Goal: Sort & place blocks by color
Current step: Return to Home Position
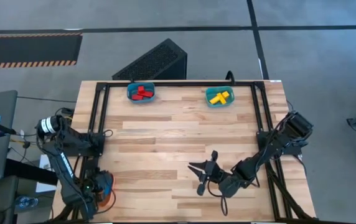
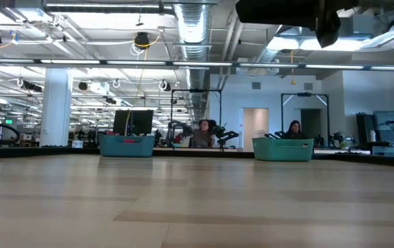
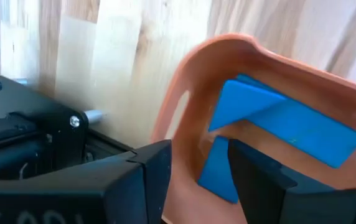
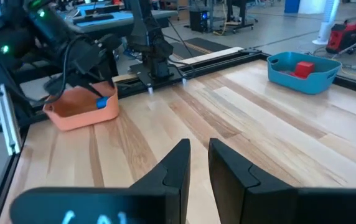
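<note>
In the lower left of the high view, the left gripper [image 3: 200, 150] hangs over the shallow orange plastic bin [image 3: 228, 42]. Its fingers are parted and grasp nothing, and the bin's near wall stands in the gap between them. The small solid blue blocks [image 3: 290, 124] lie inside that bin, just ahead of and below the fingertips. The longest bar slants across the floor and a shorter piece runs toward the gap. Pulling away therefore looks to call for a lift straight off the rim, or a finger may catch the wall and drag the bin. At upper centre, the red blocks [image 1: 142, 92] sit in the left teal bin [image 1: 130, 94] and the yellow blocks [image 1: 219, 96] in the right teal bin [image 1: 208, 98]. The right gripper [image 4: 200, 146] waits at lower centre, well apart from the blocks, its fingers drawn almost together on nothing.
</note>
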Tool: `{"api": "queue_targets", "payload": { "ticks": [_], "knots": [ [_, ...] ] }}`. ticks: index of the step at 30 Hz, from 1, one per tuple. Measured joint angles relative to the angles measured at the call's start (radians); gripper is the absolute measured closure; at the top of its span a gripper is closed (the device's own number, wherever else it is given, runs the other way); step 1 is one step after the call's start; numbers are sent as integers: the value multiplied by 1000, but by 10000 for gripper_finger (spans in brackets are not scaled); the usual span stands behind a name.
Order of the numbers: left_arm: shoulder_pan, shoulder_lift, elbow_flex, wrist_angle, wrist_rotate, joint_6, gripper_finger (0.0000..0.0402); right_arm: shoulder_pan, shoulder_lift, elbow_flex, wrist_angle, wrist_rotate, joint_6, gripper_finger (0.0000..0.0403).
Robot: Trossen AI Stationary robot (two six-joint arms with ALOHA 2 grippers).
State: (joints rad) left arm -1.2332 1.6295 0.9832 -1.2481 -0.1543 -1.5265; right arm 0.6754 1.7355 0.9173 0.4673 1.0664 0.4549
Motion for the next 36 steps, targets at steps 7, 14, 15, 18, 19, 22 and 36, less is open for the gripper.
{"api": "queue_targets", "payload": {
  "ticks": [7, 14, 15, 18, 19, 22, 36],
  "knots": [
    [-30, -48, 55, -71, -293, -33, 250, 38, -4, 0, -10, 41, -132, 321],
    [-44, -204, -80, 78, -733, 29, 266, -62, -9, 1, -233, -73, -257, 324],
    [-33, -234, -123, 122, -753, 40, 271, -99, -9, -1, -275, -137, -211, 326],
    [18, -318, -268, 293, -776, 98, 287, -207, -8, -21, -318, -328, -143, 337],
    [38, -350, -315, 354, -783, 129, 293, -238, -8, -28, -304, -385, -145, 341],
    [121, -445, -434, 529, -813, 244, 308, -309, -8, -53, -197, -525, -237, 354],
    [809, -950, -705, 1176, -677, 1289, 363, -644, -8, -71, -3, -856, -511, 395]
  ]
}}
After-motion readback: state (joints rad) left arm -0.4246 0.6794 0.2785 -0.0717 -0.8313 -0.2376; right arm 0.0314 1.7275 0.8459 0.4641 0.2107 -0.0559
